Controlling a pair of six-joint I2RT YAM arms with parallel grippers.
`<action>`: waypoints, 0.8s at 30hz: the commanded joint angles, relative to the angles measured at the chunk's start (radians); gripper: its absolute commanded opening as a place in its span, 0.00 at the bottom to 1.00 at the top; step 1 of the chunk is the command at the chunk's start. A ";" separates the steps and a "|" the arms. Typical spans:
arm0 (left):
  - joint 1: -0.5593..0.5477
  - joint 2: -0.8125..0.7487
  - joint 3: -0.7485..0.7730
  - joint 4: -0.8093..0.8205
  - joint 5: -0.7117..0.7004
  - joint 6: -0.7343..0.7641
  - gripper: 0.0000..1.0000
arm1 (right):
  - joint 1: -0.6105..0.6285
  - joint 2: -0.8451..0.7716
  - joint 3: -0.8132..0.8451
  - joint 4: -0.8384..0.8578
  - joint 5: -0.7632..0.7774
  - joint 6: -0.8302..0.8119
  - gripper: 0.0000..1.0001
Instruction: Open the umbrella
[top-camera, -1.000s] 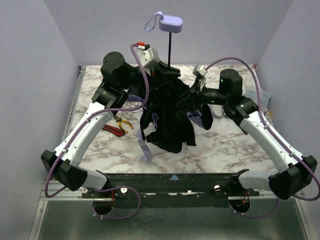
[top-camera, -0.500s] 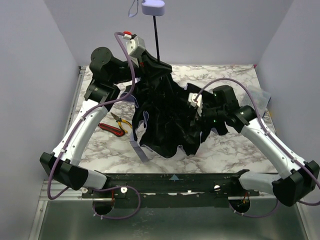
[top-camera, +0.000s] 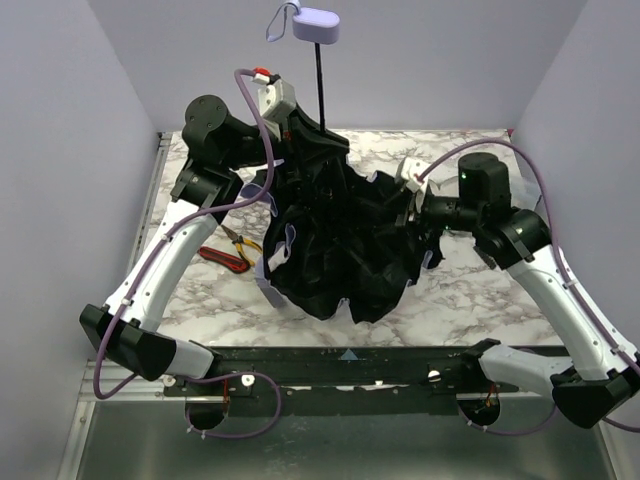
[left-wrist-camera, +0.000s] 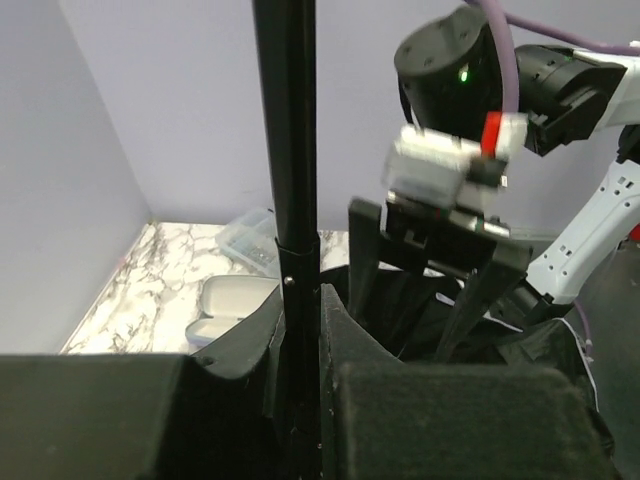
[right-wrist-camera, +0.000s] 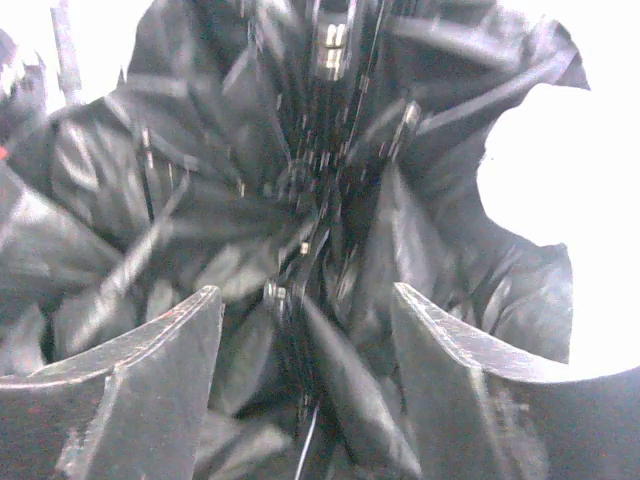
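Top view, umbrella: the umbrella is upside down over the middle of the marble table. Its black inner side hangs out in crumpled folds, with lavender edges at the near left.
Top view, handle: the lavender handle is the highest point, on top of the thin black shaft.
Top view, left arm: the left gripper sits at the shaft just above the canopy.
Top view, right arm: the right gripper points into the canopy's right side.
Top view, loose tool: pliers with yellow grips lie on the table to the left of the canopy.
Left wrist, jaws: the left gripper is clenched on the shaft, which runs upright between its dark pads.
Left wrist, containers: a clear plastic box and a pale case sit on the marble just beside each other. The case is open. What the box holds cannot be told. The box can be partly made out from above.
Left wrist, opposite arm: the right gripper shows with its fingers spread, tips down among the black folds.
Right wrist, jaws: the right gripper is released, its fingers standing wide apart.
Right wrist, between the fingers: blurred black fabric and thin metal ribs of the umbrella fill the gap. Only this view shows the ribs.
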 joint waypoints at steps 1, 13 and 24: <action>-0.024 -0.022 0.022 0.045 0.027 0.021 0.00 | -0.001 0.004 0.031 0.243 -0.098 0.241 0.66; -0.043 -0.026 0.034 0.066 0.046 -0.035 0.00 | 0.041 0.154 -0.011 0.506 -0.092 0.361 0.23; -0.039 -0.074 0.012 0.088 0.110 -0.110 0.00 | 0.043 0.173 -0.117 0.554 0.474 0.240 0.20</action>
